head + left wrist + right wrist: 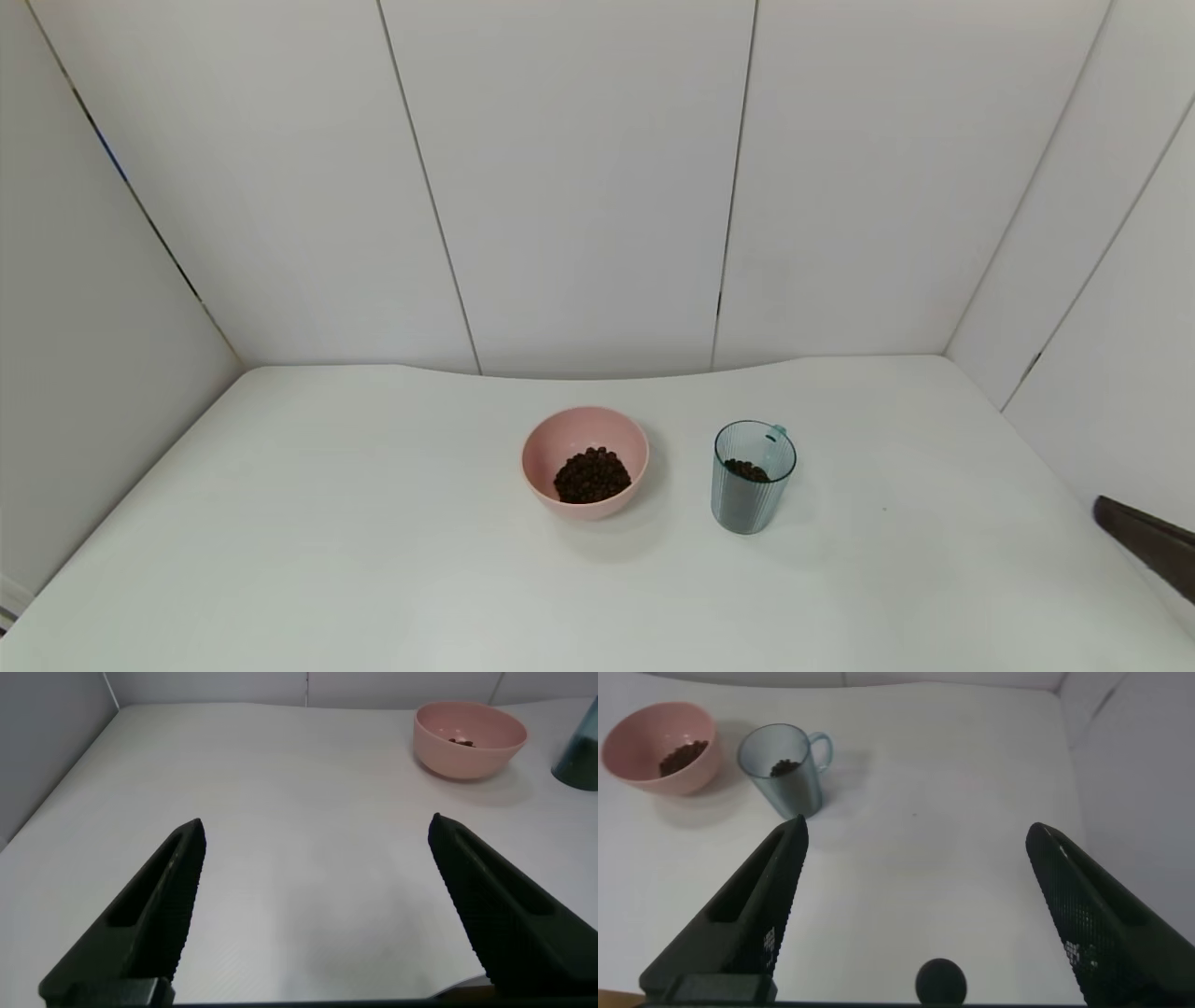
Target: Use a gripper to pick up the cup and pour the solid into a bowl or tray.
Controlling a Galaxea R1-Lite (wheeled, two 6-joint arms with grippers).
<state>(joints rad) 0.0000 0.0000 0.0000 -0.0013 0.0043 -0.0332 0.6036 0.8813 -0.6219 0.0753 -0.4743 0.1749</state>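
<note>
My tall ribbed translucent blue-grey plastic cup (753, 476) stands upright mid-table, toward the right edge, just beside the round pale pink matte bowl (585, 459) but apart from it, close enough, I judge, for a short pour. Small dark brown pellets (591, 475) already heap in the bowl; many more (747, 470) lie in the cup. My right end effector (915, 915) hangs wide and empty near the table's right edge, facing the cup; only a dark sliver of it shows from the head. My left end effector (318, 910), also wide and empty, waits near the left edge. The white table (327, 523) hides nothing else; how many pellets are in the cup is hard to judge.
</note>
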